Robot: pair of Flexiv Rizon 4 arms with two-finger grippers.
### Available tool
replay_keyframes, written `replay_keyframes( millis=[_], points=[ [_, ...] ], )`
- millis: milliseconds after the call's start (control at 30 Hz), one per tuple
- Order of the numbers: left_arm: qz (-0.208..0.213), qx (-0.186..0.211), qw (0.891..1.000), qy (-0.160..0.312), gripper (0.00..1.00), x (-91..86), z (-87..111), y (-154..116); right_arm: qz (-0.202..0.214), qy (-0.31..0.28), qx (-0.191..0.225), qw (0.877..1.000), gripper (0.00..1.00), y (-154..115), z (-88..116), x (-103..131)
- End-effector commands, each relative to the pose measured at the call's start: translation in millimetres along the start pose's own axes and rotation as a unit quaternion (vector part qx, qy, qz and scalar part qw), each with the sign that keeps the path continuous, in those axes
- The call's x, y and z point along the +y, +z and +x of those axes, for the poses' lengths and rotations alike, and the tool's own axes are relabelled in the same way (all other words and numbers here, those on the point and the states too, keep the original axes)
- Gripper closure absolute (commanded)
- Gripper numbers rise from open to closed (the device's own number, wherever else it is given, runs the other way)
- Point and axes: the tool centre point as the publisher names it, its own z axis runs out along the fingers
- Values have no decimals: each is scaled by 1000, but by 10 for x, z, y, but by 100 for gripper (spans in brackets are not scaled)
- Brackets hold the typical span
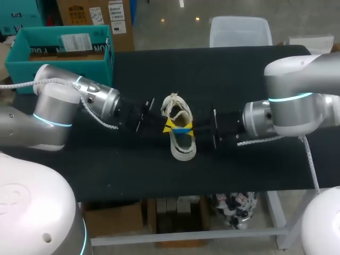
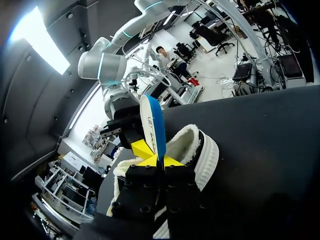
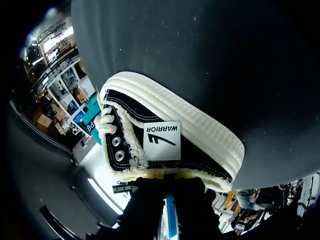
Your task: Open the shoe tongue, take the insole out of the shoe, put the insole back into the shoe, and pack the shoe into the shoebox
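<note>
My left pincer (image 2: 159,161), in from 9 o'clock, and my right pincer (image 3: 169,177), in from 3 o'clock, are both nipped narrow on the blue insole (image 2: 152,125). It stands up out of the black sneaker (image 1: 180,146) mid-worktop (image 1: 239,79).

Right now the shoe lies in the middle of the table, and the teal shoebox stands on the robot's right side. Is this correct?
Not quite. The shoe does lie in the middle of the table, but the teal shoebox stands on the robot's left side, behind the left arm. The head view shows this.
</note>
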Motion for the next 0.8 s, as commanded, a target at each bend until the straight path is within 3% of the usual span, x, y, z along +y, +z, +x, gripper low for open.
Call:
replay_keyframes(
  millis=[33,67,100,233,400,467,667,800],
  points=[
    [5,0,1000,3,100,9,-13,73,-1,-1,5,1000,80,-20,-15,-42],
    [5,0,1000,4,100,0,-15,77,-2,-2,7,1000,69,-42,-23,-65],
    [6,0,1000,4,100,-6,-16,79,-7,-4,9,1000,65,-69,-32,-94],
    [6,0,1000,6,100,-22,-14,83,-20,-11,21,1000,61,-185,-76,-211],
    [5,-1,1000,5,100,-37,-1,89,-26,-23,26,999,79,-258,-99,-322],
    [4,-3,1000,5,100,-41,1,90,-25,-25,27,999,98,-261,-103,-331],
    [6,0,1000,3,100,-100,4,96,-17,-27,21,999,100,-201,-94,-316],
    [17,-1,1000,10,62,-212,-18,72,-15,-27,20,999,100,-186,-91,-301]
  ],
)
